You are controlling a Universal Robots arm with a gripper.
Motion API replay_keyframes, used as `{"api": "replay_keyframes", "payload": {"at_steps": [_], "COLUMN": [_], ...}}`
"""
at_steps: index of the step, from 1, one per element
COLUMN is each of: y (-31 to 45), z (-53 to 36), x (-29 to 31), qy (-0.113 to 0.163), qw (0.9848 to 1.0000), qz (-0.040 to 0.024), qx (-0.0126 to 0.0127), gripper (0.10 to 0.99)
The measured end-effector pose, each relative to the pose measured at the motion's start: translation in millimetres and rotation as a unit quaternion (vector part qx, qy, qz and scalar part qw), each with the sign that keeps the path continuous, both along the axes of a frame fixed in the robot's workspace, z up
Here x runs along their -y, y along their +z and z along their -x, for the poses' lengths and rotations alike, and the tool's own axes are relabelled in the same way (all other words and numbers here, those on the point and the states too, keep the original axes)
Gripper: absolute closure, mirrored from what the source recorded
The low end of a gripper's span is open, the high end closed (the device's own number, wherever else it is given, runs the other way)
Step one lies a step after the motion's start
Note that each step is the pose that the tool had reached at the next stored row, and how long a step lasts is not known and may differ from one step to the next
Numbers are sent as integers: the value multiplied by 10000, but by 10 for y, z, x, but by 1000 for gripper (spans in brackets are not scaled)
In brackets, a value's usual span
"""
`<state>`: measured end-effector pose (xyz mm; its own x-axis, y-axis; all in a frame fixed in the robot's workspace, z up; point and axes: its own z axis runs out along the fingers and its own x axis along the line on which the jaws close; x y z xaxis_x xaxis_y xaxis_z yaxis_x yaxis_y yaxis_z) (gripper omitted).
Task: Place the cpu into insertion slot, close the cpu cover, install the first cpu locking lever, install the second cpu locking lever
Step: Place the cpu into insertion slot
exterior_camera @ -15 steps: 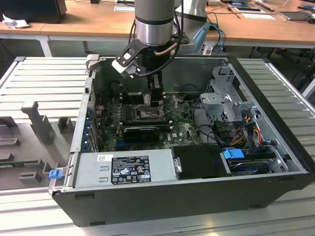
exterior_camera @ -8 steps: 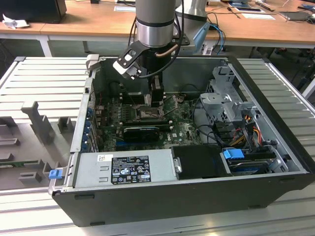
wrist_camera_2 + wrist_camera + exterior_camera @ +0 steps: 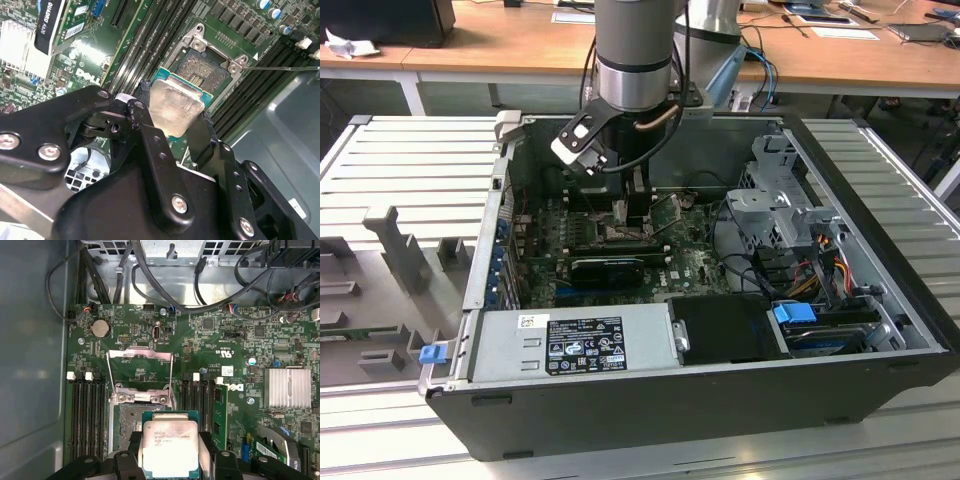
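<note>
In both wrist views my gripper (image 3: 171,452) (image 3: 172,122) is shut on the cpu (image 3: 170,442) (image 3: 175,107), a pale silver square chip pinched by its edges between two black fingers (image 3: 136,452). The chip hangs over the near edge of the insertion slot (image 3: 127,430) (image 3: 207,70), whose dark pin field lies partly uncovered beyond it. The cpu cover (image 3: 140,353), a silver frame with a square cut-out, stands swung up and open behind the socket. A thin wire lever (image 3: 285,67) sticks out beside the socket. In the exterior view the gripper (image 3: 628,205) reaches down into the open computer case.
Black memory slots (image 3: 87,410) flank the socket on both sides. A graphics card (image 3: 608,270), a grey power supply (image 3: 575,345) and a drive cage (image 3: 780,200) surround the board. Black cables (image 3: 165,285) cross behind it, and a finned heatsink (image 3: 287,387) sits to one side.
</note>
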<state>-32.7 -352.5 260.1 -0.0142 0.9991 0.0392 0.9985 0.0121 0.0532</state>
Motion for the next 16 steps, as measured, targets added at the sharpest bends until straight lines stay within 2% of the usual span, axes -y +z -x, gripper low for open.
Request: {"api": "replay_keyframes", "payload": {"at_steps": [13,16], "y": [-47,-110], "z": [1,0], "x": [-34,-104], "qy": [-1,0], "qw": [10000,10000], "qz": [0,-1], "qx": [0,0], "gripper": [557,557]}}
